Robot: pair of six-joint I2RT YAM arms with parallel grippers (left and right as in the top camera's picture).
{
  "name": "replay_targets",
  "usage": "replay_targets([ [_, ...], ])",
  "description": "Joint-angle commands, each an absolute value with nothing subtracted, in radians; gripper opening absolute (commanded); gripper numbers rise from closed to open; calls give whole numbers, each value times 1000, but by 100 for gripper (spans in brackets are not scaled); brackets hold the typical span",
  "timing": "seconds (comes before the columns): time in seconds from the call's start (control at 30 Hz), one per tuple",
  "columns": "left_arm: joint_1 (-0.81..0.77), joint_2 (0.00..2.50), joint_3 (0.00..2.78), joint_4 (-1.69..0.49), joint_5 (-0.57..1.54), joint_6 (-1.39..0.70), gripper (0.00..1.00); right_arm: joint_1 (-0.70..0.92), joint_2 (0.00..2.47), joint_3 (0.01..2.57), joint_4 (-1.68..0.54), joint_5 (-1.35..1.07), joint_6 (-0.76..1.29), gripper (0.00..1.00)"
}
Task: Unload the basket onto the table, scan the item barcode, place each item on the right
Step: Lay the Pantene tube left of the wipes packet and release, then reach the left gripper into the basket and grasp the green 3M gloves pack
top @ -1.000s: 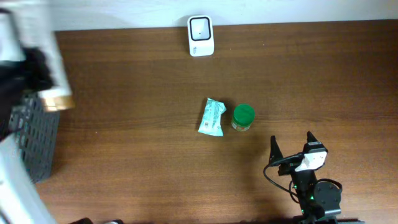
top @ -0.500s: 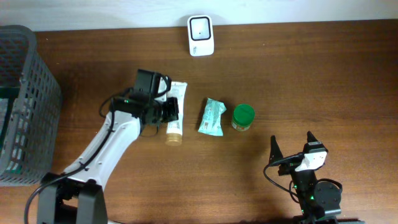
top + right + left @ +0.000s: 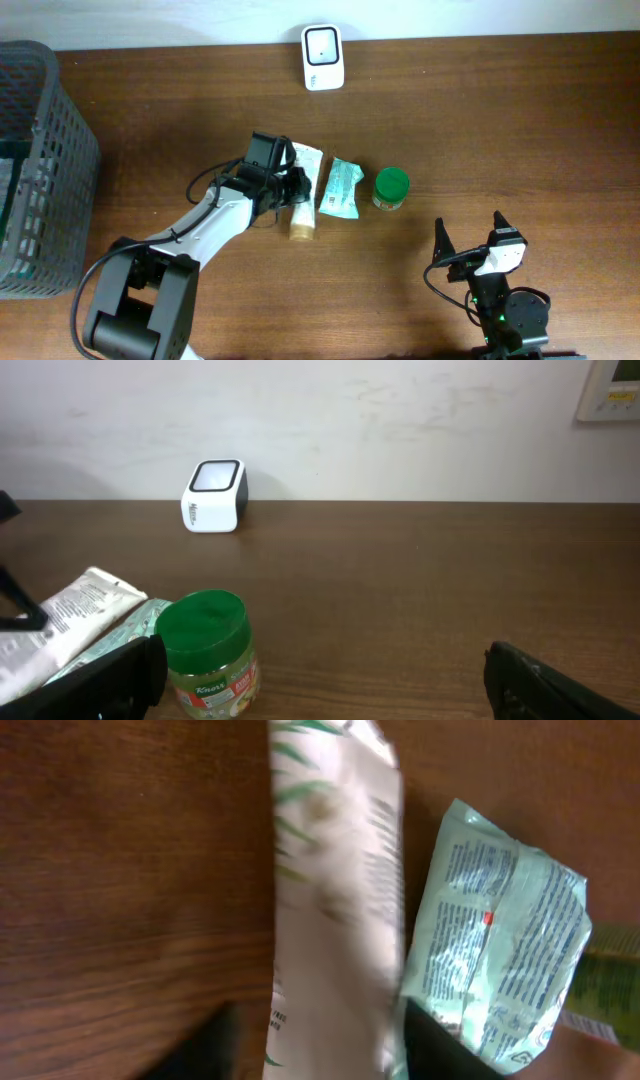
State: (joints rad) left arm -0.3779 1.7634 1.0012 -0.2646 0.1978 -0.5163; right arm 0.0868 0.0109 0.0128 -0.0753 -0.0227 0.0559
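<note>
Tube of soft white plastic with a tan cap [image 3: 303, 212] lies on the brown wooden worktop [image 3: 480, 120], just beside the pale-green foil pouch [image 3: 340, 188]. The left hand [image 3: 290, 184] straddles it, fingers parted. Light, squashy, probably slippery: pinch near the stiffer cap.

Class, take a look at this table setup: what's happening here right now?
The left gripper is at a white tube lying on the table, beside a pale green packet and a green-lidded jar. Its jaws look parted either side of the tube, not clamped on it, though the wrist view is blurred. The white scanner stands apart at the table's far edge, so no barcode is being scanned yet. The right gripper sits open near the front, holding nothing.
</note>
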Motion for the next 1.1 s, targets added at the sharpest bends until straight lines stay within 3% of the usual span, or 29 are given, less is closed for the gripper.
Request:
replay_targets([
  [0.0, -370, 1716, 1036, -286, 190, -422, 66, 89, 4, 6, -76, -14, 61, 99],
  [0.27, -159, 1414, 1323, -522, 168, -182, 68, 89, 4, 6, -76, -14, 61, 98],
  [0.47, 225, 1386, 1758, -773, 130, -38, 73, 89, 4, 6, -76, -14, 61, 98],
  [0.63, 535, 1407, 1820, -811, 29, -28, 77, 89, 4, 6, -76, -14, 61, 98],
  [0.7, 577, 1456, 1819, -828, -153, -28, 89, 89, 4, 6, -76, -14, 61, 98],
  [0.77, 597, 1522, 1819, -842, -249, -28, 93, 89, 4, 6, -76, -14, 61, 98],
  [0.93, 637, 1707, 1818, -860, -260, -29, 95, 89, 4, 6, -76, -14, 61, 98],
  [1.07, 709, 1792, 1804, -863, -259, 46, 90, 89, 4, 6, -76, -14, 61, 98],
])
